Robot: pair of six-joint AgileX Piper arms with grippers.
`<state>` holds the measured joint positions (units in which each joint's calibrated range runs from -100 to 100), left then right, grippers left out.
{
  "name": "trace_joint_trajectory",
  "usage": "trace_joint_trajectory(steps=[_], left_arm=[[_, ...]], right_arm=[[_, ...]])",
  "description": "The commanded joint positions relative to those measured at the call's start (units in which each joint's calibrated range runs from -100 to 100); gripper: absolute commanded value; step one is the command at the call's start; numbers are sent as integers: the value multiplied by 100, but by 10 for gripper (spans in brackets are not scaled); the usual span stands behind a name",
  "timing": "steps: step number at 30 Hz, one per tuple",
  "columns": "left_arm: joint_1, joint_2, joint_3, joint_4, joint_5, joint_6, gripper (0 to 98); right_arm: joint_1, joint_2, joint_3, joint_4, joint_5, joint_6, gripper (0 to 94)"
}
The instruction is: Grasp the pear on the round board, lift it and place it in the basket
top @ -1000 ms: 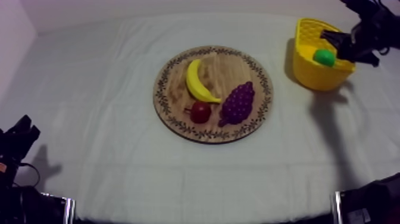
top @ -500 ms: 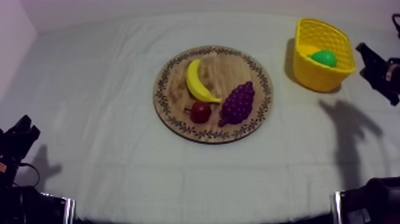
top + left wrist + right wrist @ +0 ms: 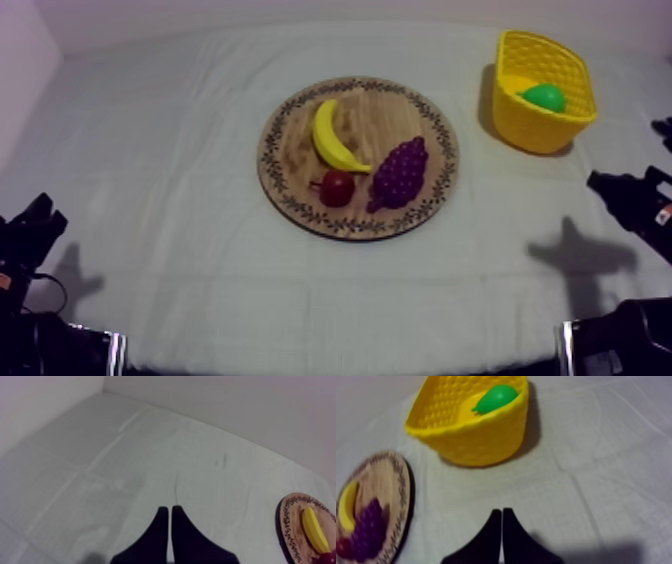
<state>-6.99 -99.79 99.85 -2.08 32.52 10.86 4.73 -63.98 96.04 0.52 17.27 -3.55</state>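
Observation:
The green pear (image 3: 545, 97) lies inside the yellow basket (image 3: 528, 128) at the far right of the table. From the right wrist the pear (image 3: 496, 398) rests against the basket's near wall. My right gripper (image 3: 597, 182) hangs near the table's right edge, well in front of the basket, and its fingers (image 3: 501, 516) lie together as a narrow wedge holding nothing. My left gripper (image 3: 42, 210) sits low at the left side, its fingers (image 3: 167, 518) also pressed together over bare cloth.
The round wooden board (image 3: 300, 120) in the middle carries a banana (image 3: 335, 138), a bunch of grapes (image 3: 400, 172) and a small red fruit (image 3: 337, 187). The board's rim (image 3: 403, 493) also lies left of the basket. Open cloth surrounds the board.
My right arm has drawn back from over the basket toward the near right edge, leaving the pear in the basket. The left arm has stayed still.

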Motion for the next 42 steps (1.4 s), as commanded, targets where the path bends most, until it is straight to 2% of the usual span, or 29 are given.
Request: trace_joint_trajectory(steps=[1, 8, 17, 22, 31, 42], left_arm=[[1, -4, 4, 0, -3, 0, 1], [1, -4, 4, 0, -3, 0, 1], [1, -4, 4, 0, -3, 1, 1], [1, -4, 4, 0, -3, 0, 1], [1, -4, 4, 0, -3, 1, 1], [1, -4, 4, 0, -3, 1, 1]], right_arm=[[4, -813, 79, -336, 313, 1296, 7], [-6, -1986, 347, -388, 1140, 1372, 7], [-122, -3017, 366, -168, 2068, 1012, 7], [-92, -3143, 363, -138, 2158, 895, 7], [-83, -3168, 363, -132, 2175, 1281, 7], [-83, -3169, 363, -132, 2176, 1338, 7]])
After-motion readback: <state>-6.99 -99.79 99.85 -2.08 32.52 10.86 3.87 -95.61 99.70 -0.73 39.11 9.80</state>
